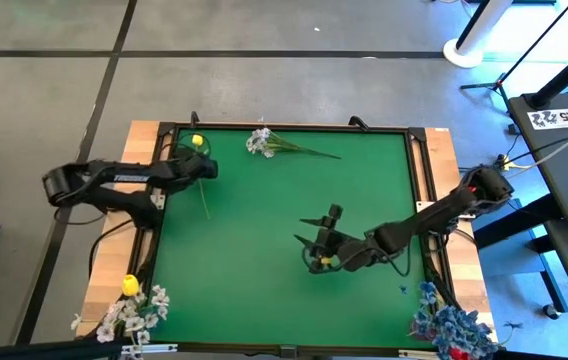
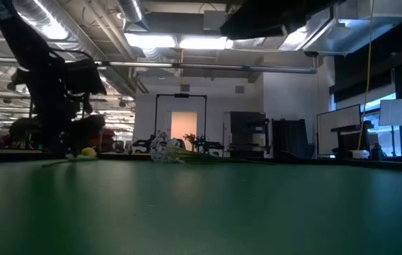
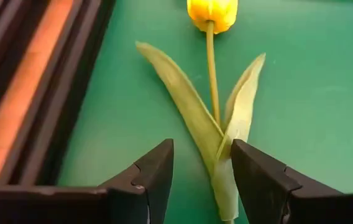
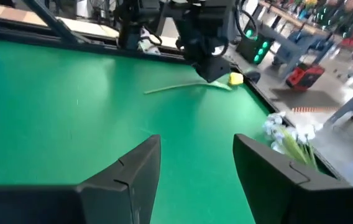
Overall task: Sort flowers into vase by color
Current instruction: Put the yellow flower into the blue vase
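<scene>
Evidently the sorting is partly done: a yellow tulip (image 1: 197,142) and a white spray (image 1: 260,141) lie on the green mat (image 1: 264,220) near its far edge, unsorted. The left gripper (image 3: 201,180) hovers over the tulip's stem — fingers apart, gripping nothing — while the right gripper (image 4: 195,171) waits mid-mat, open and empty.

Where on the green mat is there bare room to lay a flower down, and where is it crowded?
Bare: the green mat between the yellow tulip under the left gripper and the right gripper; also the stretch right of the white spray. Crowded: the near corners, by the white and yellow bunch and blue bunch.
</scene>
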